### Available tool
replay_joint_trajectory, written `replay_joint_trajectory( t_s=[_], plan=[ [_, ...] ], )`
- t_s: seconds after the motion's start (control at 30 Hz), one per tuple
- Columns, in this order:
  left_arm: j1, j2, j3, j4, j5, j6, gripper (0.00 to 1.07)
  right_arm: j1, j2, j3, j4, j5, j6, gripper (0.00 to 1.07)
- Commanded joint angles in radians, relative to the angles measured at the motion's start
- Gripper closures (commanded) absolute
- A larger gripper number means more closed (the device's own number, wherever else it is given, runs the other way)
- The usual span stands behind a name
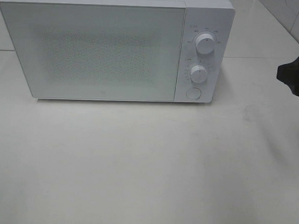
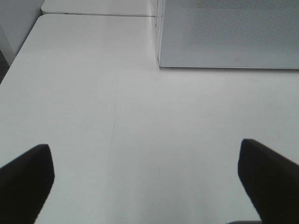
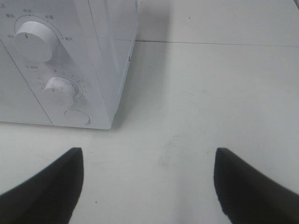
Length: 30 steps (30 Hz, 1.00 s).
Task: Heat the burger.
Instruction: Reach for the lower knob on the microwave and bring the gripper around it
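No burger shows in any view. A white microwave (image 1: 107,45) stands at the back of the table with its door shut; its two dials (image 1: 205,45) and round button (image 1: 193,92) are on the right panel. My right gripper (image 3: 148,184) is open and empty, right of the microwave's control panel (image 3: 56,88); its arm tip (image 1: 294,76) shows at the right edge of the high view. My left gripper (image 2: 145,179) is open and empty over bare table, before the microwave's left front corner (image 2: 159,63); it does not show in the high view.
The white table (image 1: 147,166) spreads in front of the microwave. A seam in the table top (image 3: 210,43) runs behind the right side. The table's left edge (image 2: 18,51) shows in the left wrist view.
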Motion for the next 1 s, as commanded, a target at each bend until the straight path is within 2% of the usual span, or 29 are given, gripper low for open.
replay_joint_trajectory(
  t_s=[0.03, 0.27, 0.5, 0.7, 0.73, 0.77, 0.8, 0.97, 1.0],
  plan=[
    [0.000, -0.017, 0.004, -0.006, -0.013, -0.004, 0.06, -0.006, 0.055, 0.001, -0.001, -0.097, 0.003, 0.32],
    [0.000, -0.017, 0.004, -0.006, -0.013, -0.004, 0.06, 0.010, 0.146, 0.001, -0.001, -0.238, -0.006, 0.32],
    [0.000, -0.017, 0.004, -0.006, -0.013, -0.004, 0.06, 0.076, 0.260, 0.001, 0.031, -0.398, -0.066, 0.32],
    [0.000, -0.017, 0.004, -0.006, -0.013, -0.004, 0.06, 0.155, 0.352, 0.001, 0.175, -0.498, -0.210, 0.32],
    [0.000, -0.017, 0.004, -0.006, -0.013, -0.004, 0.06, 0.184, 0.379, 0.001, 0.241, -0.535, -0.280, 0.32],
    [0.000, -0.017, 0.004, -0.006, -0.013, -0.004, 0.06, 0.184, 0.379, 0.001, 0.241, -0.535, -0.280, 0.32],
    [0.000, -0.017, 0.004, -0.006, -0.013, -0.004, 0.06, 0.218, 0.407, 0.001, 0.305, -0.573, -0.332, 0.32],
    [0.000, -0.017, 0.004, -0.006, -0.013, -0.004, 0.06, 0.294, 0.457, 0.001, 0.423, -0.674, -0.422, 0.32],
    [0.000, -0.017, 0.004, -0.006, -0.013, -0.004, 0.06, 0.336, 0.483, 0.001, 0.480, -0.728, -0.454, 0.32]
  ],
)
